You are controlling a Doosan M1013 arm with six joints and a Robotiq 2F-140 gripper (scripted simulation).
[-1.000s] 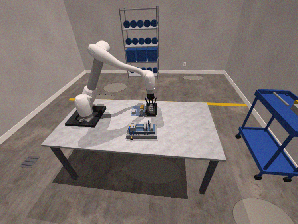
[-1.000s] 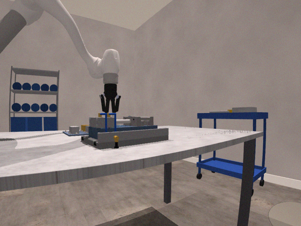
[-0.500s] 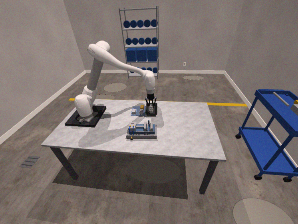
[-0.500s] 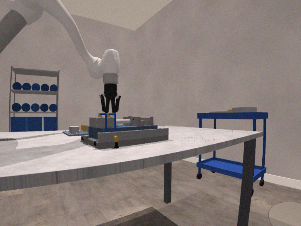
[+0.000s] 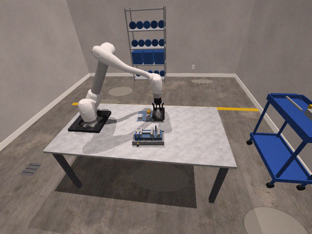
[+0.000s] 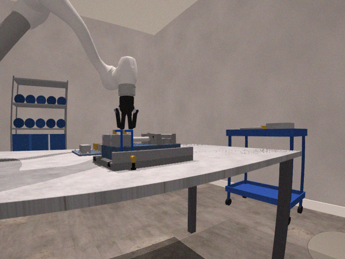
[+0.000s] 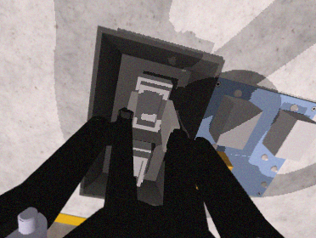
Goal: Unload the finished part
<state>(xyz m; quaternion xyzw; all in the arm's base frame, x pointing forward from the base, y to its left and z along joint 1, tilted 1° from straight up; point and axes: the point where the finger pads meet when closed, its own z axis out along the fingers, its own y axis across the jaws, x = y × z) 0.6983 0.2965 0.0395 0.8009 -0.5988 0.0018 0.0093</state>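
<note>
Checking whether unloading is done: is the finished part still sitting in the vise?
No: the gripper holds the part over the dark outfeed tray.

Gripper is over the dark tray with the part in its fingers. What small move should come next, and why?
Probably a short straight descent. The gripper is shut on the finished part, pocket facing up, directly above the outfeed tray, but the part appears not yet down on the tray's floor. Release only once it rests flat.
</note>
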